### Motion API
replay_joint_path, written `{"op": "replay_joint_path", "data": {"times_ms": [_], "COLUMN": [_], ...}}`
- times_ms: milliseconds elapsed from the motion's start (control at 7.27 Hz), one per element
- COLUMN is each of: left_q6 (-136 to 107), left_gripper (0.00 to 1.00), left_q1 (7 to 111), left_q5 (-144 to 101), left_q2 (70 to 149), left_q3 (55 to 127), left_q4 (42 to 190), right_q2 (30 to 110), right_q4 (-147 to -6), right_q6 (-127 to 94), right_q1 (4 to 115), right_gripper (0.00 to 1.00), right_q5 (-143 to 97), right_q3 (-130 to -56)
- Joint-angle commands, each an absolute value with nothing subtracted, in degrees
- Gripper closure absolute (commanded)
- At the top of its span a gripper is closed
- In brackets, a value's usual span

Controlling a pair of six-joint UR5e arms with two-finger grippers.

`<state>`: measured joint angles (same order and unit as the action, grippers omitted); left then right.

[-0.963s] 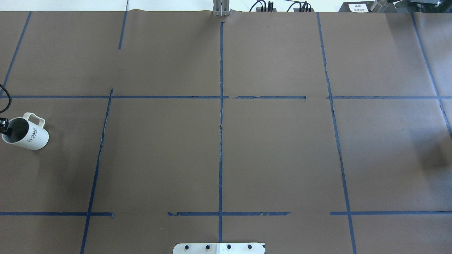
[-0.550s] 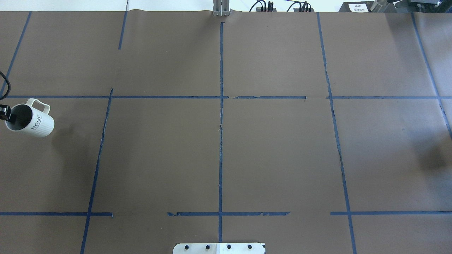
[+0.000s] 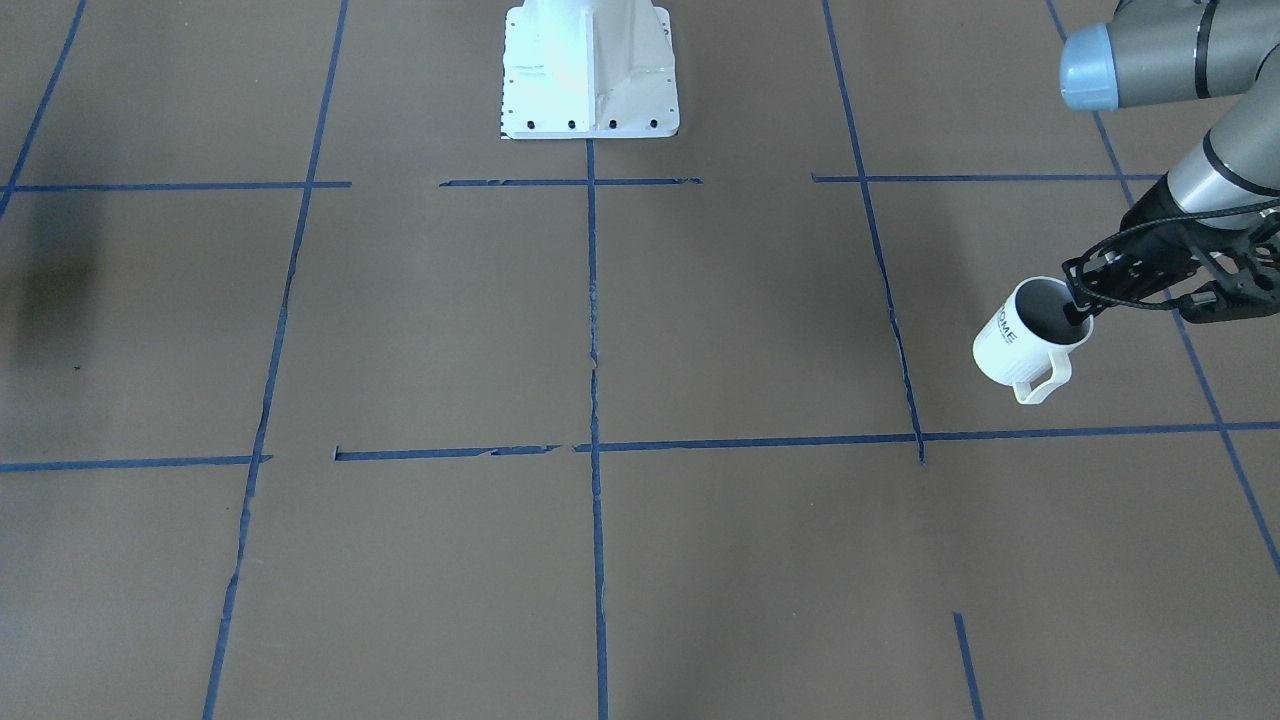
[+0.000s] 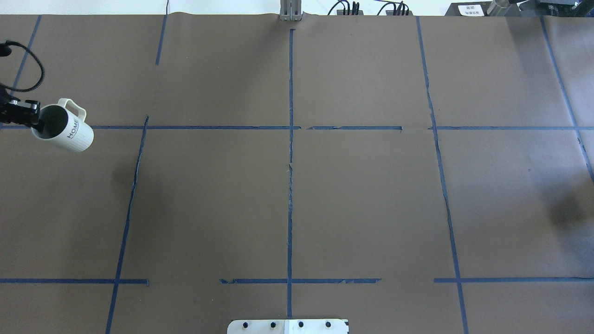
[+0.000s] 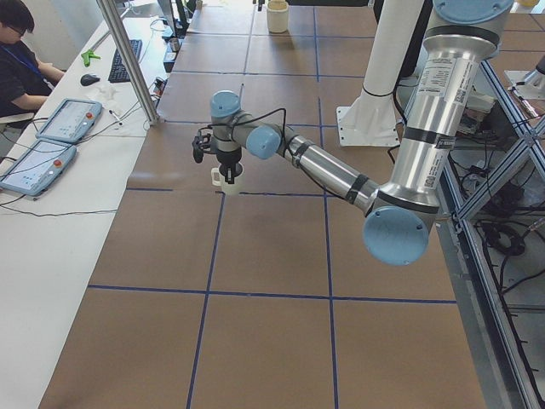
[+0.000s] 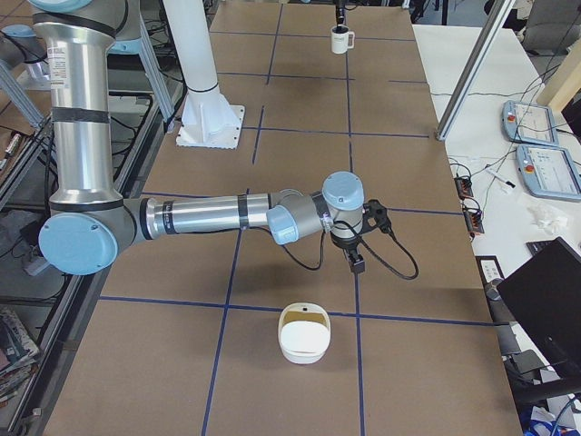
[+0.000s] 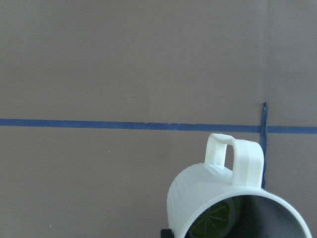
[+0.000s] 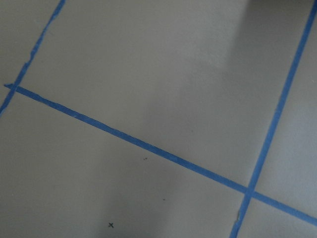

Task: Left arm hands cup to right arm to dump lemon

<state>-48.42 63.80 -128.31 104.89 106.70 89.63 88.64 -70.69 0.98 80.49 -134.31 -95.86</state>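
Note:
The white ribbed cup [image 4: 67, 132] with dark letters hangs tilted above the table at the far left of the overhead view. My left gripper [image 4: 36, 121], black and open-framed, is shut on its rim, one finger inside the mouth. The front view shows the same hold: gripper [image 3: 1078, 312], cup [image 3: 1022, 342]. In the left wrist view the yellow-green lemon [image 7: 214, 222] lies inside the cup [image 7: 208, 191], whose handle points away. My right gripper [image 6: 355, 261] shows in the right side view, well above the table, far from the cup [image 6: 340, 40]. I cannot tell if it is open or shut.
A cream bowl-like container [image 6: 304, 333] stands on the table near my right gripper. The brown table [image 4: 362, 195] carries a grid of blue tape lines. The robot's white base [image 3: 590, 70] is at the table's edge. An operator sits at a side desk [image 5: 21, 60].
The left gripper has carried the cup away from the robot's side and slightly toward the table's middle. The cup's shadow has spread further from it.

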Motion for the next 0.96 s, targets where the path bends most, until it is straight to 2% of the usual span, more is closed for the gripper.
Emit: {"op": "replay_joint_path", "data": {"times_ms": [0,412,825], "left_q6": [-61.12,-79.22,-91.55], "left_gripper": [1.00,1.00,1.00], "left_q1": [60.05,55.04,50.81], "left_q5": [-128.50,-128.50,-128.23], "left_q2": [112.21,120.38,129.52], "left_q3": [106.26,105.04,98.55], "left_q4": [87.80,88.07,88.86], "right_q2": [81.34,72.09,68.92], "right_q4": [-67.94,-66.55,-51.12], "right_q6": [1.05,0.01,-12.34], "right_q1": [75.87,68.93,60.24], "right_gripper": [0.00,0.01,0.01], "right_q5": [-134.12,-133.95,-128.89], "right_q3": [-93.88,-92.81,-93.16]}}
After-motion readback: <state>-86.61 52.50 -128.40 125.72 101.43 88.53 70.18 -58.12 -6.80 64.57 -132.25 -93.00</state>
